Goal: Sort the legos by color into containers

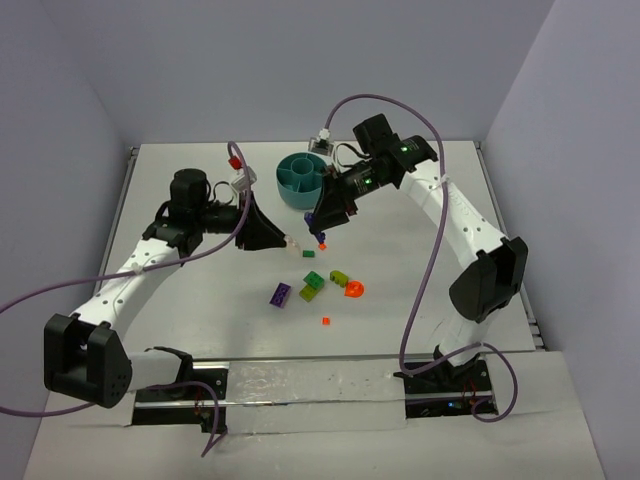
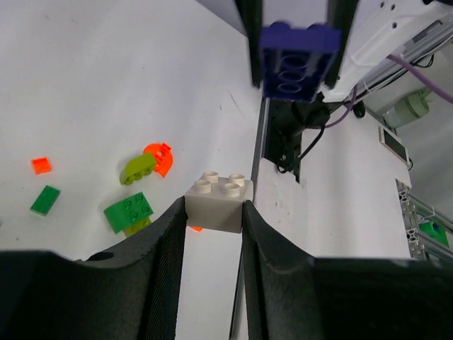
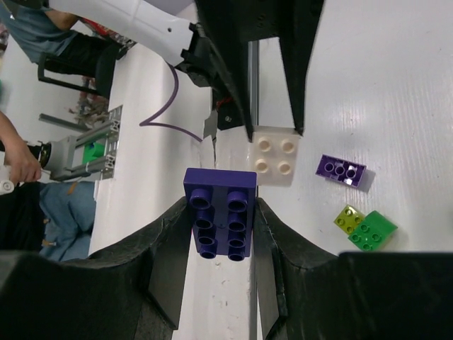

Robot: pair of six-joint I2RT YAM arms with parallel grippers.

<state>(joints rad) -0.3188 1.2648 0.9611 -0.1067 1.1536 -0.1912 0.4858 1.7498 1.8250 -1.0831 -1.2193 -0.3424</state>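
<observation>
Table (image 1: 200,330), white; loose legos are listed from the near edge outward. Small orange tile (image 1: 325,320): found nearest the arm bases, lying alone. Purple brick (image 1: 281,294): laid flat just beyond it, to the left. Lime brick (image 1: 309,294) and green brick (image 1: 314,280): seen touching each other, beside the purple one. Orange arch piece (image 1: 354,289) and lime curved piece (image 1: 339,276): set close together to the right. Green tile (image 1: 308,253): placed a little farther back. Left gripper (image 2: 214,212): jaws are drawn in narrowly and clamped on the sides of a white brick (image 2: 218,202), studs up; it is lifted off the table. Right gripper (image 3: 220,212): jaws are partly closed and gripped on a dark purple brick (image 3: 220,205), held just beside the white one. Teal bowl (image 1: 303,178): stood farthest back, well apart from the loose pieces, behind the right gripper; its compartments look empty
</observation>
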